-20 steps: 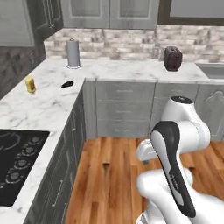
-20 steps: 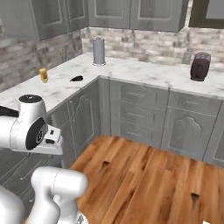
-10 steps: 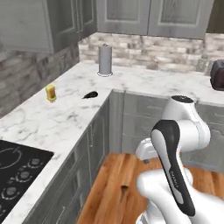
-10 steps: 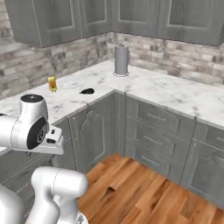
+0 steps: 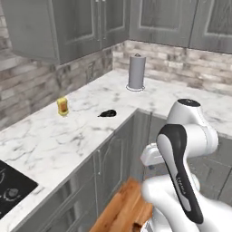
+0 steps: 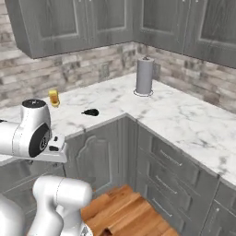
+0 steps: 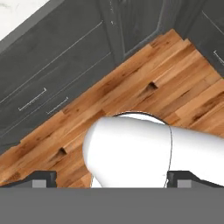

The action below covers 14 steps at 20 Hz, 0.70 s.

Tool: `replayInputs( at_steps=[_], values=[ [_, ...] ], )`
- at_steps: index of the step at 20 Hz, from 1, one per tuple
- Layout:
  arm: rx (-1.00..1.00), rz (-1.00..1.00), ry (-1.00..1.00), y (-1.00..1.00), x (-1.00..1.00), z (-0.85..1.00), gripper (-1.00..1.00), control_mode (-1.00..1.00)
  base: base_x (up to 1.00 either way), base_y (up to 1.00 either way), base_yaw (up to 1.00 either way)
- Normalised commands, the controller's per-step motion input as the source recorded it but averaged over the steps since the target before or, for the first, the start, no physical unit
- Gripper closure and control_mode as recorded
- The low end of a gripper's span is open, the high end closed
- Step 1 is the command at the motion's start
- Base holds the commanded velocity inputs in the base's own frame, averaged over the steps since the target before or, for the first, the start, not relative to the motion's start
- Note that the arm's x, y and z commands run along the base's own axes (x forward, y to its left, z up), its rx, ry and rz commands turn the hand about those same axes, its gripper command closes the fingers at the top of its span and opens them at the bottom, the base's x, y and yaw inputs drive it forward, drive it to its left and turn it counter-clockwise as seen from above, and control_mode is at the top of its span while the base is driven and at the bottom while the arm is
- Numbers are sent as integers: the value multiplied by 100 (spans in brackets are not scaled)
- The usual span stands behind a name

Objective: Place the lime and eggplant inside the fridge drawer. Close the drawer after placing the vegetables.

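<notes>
Still driving — both base views have swung left, the camera's shift, not the objects'. Eggplant (image 5: 107,113) now lies nearer on the counter (image 5: 54,140), beside a yellow jar (image 5: 63,106). Gripper (image 7: 112,183) spread, empty — pickup pending.
</notes>
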Motion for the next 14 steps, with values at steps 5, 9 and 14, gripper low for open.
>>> replayInputs(
  at_steps=[5, 9, 14],
  values=[
    [0, 0, 0, 0, 0, 0, -100, 100, 100, -21, 47],
    [0, 0, 0, 0, 0, 0, -100, 100, 100, -9, 55],
    [0, 0, 0, 0, 0, 0, -100, 100, 83, -46, 53]
  ],
)
